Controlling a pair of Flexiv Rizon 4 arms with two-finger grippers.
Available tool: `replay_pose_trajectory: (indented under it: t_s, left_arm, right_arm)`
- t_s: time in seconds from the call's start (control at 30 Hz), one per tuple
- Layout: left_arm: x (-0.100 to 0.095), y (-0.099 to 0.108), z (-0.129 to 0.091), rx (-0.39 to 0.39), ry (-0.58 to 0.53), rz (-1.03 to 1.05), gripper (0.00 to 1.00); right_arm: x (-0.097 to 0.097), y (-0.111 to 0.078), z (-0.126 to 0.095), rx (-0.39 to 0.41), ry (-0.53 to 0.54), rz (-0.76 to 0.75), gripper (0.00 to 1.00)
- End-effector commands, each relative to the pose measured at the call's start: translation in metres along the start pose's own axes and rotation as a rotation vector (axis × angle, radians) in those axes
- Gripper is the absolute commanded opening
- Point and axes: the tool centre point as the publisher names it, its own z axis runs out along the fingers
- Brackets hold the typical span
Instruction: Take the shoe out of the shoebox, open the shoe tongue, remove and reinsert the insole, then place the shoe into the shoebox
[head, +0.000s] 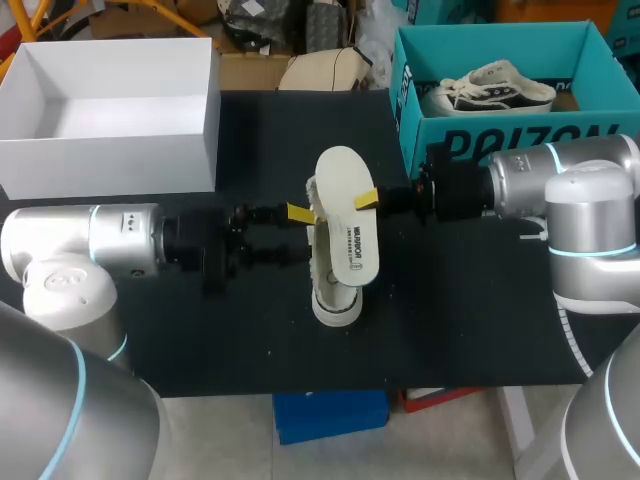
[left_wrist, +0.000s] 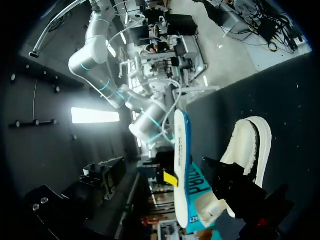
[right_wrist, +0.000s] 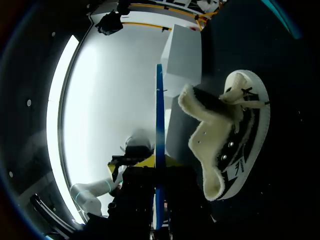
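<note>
Shoe (head: 335, 300) lies mid-worktop (head: 200, 330). Right tool (head: 368, 198) is clamped on the insole (head: 345, 215), held just above the shoe. Left tool (head: 300, 212) is at the collar, open, not gripping. Reinsert: feed toe end first, brace the collar, avoid buckling. Teal shoebox (head: 500, 135) far right

The table (head: 200, 330) is viewed steeply from above and behind in the head view. The two wrist views are taken close in from opposite sides, facing each other. The shoe (head: 335, 305) and the insole (head: 346, 200) are shared by all three views.
</note>
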Motion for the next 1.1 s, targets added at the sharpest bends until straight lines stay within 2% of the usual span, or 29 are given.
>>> replay_pose_trajectory:
  t_s: [0.03, 0.3, 0.33, 0.43, 0.53, 0.63, 0.9, 0.97, 1.07, 1.1]
  left_arm:
    - [0.006, 0.013, 0.011, 0.015, 0.013, 0.028, 1.0]
    - [0.021, 0.024, 0.023, 0.016, 0.018, 0.04, 0.99]
    - [0.023, 0.025, 0.025, 0.012, 0.016, 0.038, 0.96]
    - [0.027, 0.026, 0.033, 0.012, 0.007, 0.032, 0.65]
    - [0.032, 0.028, 0.04, 0.023, 0.003, 0.025, 0.49]
    - [0.035, 0.029, 0.045, 0.027, -0.008, 0.019, 0.42]
    - [0.034, 0.037, 0.056, 0.036, -0.022, 0.027, 0.38]
    - [0.034, 0.037, 0.058, 0.039, -0.022, 0.027, 0.31]
    - [0.035, 0.038, 0.06, 0.041, -0.023, 0.025, 0.28]
    - [0.036, 0.038, 0.061, 0.041, -0.023, 0.022, 0.22]
  right_arm:
    - [0.0, 0.0, 0.001, -0.002, -0.001, 0.0, 0.0]
    - [0.0, 0.0, 0.001, -0.002, -0.001, 0.0, 0.0]
    - [0.0, 0.0, 0.001, -0.002, -0.001, 0.0, 0.0]
    - [0.0, 0.0, 0.001, -0.002, -0.001, 0.0, 0.0]
    - [0.0, 0.0, 0.001, -0.002, -0.001, 0.0, 0.0]
    - [0.0, 0.0, 0.001, -0.002, -0.001, 0.0, 0.0]
    - [0.0, 0.0, 0.001, -0.002, -0.001, 0.0, 0.0]
    - [0.0, 0.0, 0.001, -0.002, -0.001, 0.0, 0.0]
    - [0.0, 0.0, 0.001, -0.002, -0.001, 0.0, 0.0]
    - [0.0, 0.0, 0.001, -0.002, -0.001, 0.0, 0.0]
